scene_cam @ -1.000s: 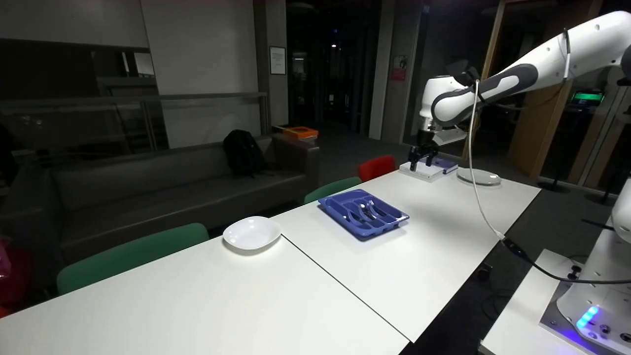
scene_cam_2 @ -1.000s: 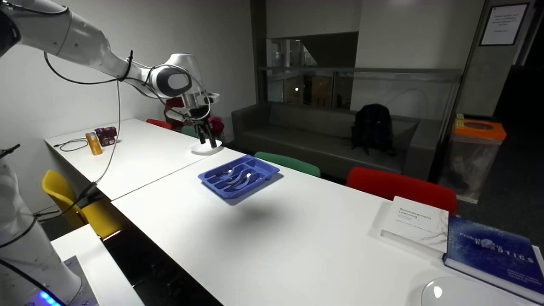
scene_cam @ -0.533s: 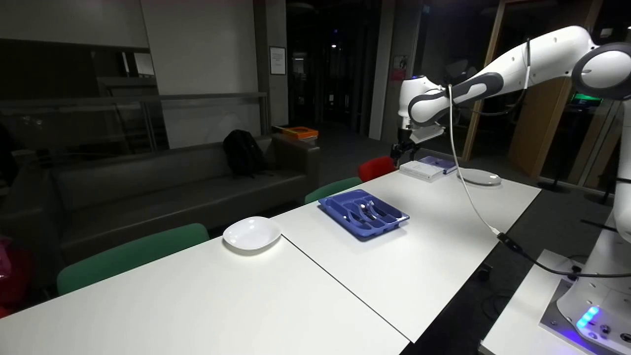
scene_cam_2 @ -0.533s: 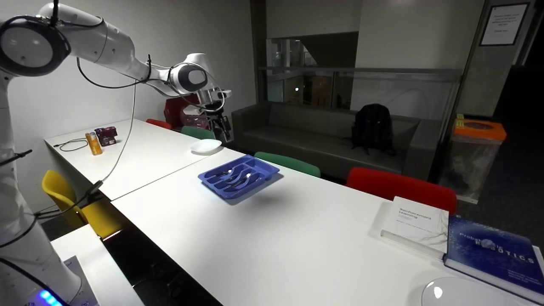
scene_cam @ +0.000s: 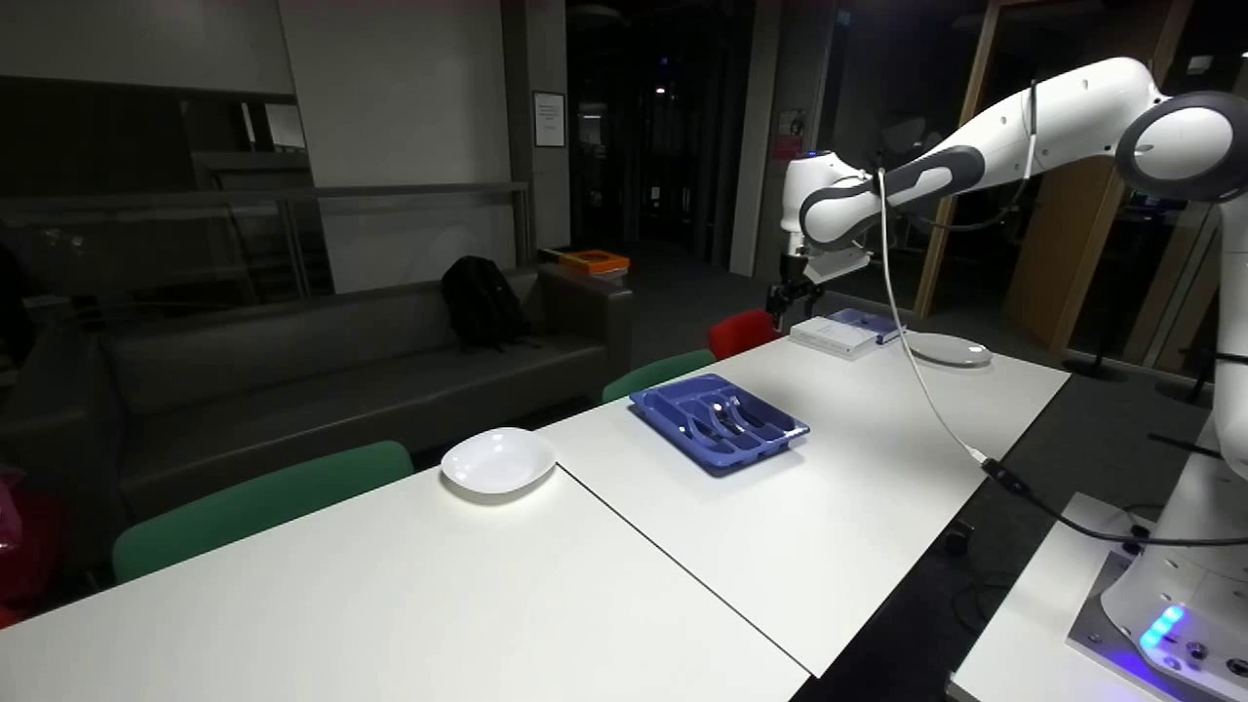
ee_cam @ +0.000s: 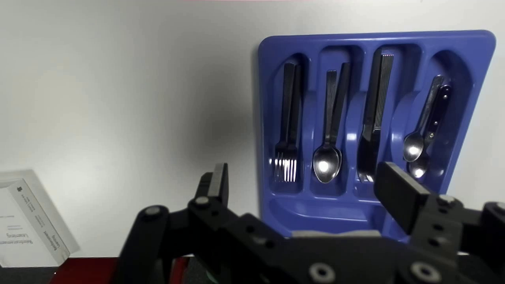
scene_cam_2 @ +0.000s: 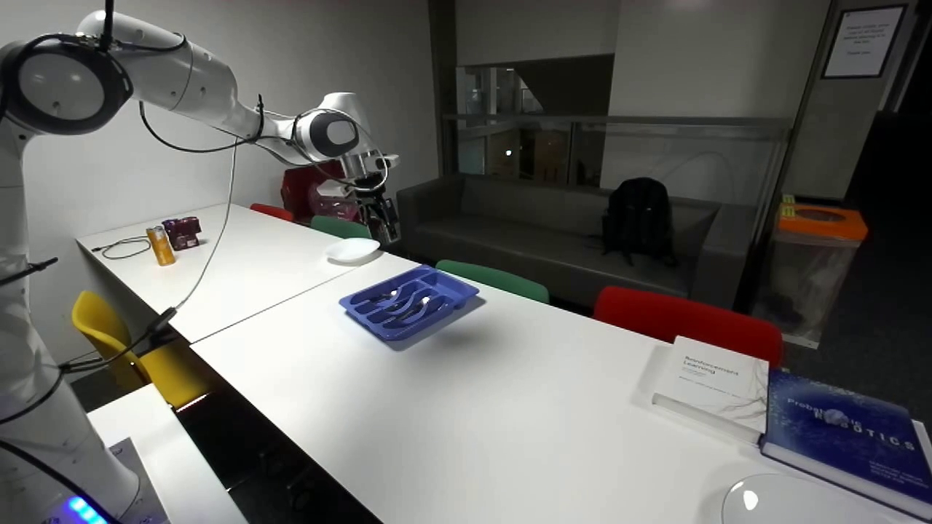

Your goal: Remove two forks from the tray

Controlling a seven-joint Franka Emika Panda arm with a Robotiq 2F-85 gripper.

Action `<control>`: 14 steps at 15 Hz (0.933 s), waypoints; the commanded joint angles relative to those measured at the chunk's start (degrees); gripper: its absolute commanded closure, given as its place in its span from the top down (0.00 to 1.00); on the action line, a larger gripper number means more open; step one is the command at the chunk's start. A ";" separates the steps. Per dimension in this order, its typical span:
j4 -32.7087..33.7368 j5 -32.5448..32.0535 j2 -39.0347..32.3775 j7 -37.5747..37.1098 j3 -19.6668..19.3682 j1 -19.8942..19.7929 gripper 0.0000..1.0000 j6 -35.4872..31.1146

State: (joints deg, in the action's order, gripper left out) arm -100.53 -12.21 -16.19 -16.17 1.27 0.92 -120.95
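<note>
The blue tray (ee_cam: 327,211) lies flat on the table, and it also shows as a blue tray (scene_cam: 668,414) (scene_cam_2: 445,282) in both exterior views. Two dark metal forks (ee_cam: 291,150) lie overlapping in its leftmost compartment in the wrist view, tines toward my gripper. My gripper (ee_cam: 304,175) is open above the tray with nothing between its fingers. The left finger (ee_cam: 221,183) appears over bare table beside the tray, and the right one covers part of the knife compartment. In both exterior views the gripper (scene_cam: 795,307) (scene_cam_2: 384,234) hangs high over the table's far edge, well clear of the tray.
Spoons (ee_cam: 326,163), knives (ee_cam: 371,146) and small spoons (ee_cam: 414,148) fill neighbouring compartments. A white bowl (scene_cam: 499,460) stands beyond the tray. Books (scene_cam_2: 717,389) and a pale plate (scene_cam_2: 801,502) occupy one table end. An orange can (scene_cam_2: 160,246) stands at the opposite end. Chairs line the far edge.
The arm has reached outward, carrying the open gripper toward the table's far edge; in the last half second it moved only slightly. Tray and cutlery have not moved.
</note>
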 commanded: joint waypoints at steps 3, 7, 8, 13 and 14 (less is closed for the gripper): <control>6.98 -5.84 -5.97 -5.94 -1.77 5.13 1.00 4.54; 16.48 -10.40 -13.67 -8.55 -1.78 10.69 1.00 12.15; 19.00 -10.78 -15.76 -9.22 -1.97 12.01 1.00 14.73; 27.24 -10.54 -23.78 -6.01 -2.44 14.33 1.00 19.51; 27.57 -9.89 -24.90 -5.09 -2.32 13.64 1.00 16.76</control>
State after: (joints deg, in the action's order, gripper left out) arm -78.49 -22.04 -36.56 -24.30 -0.11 14.91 -104.12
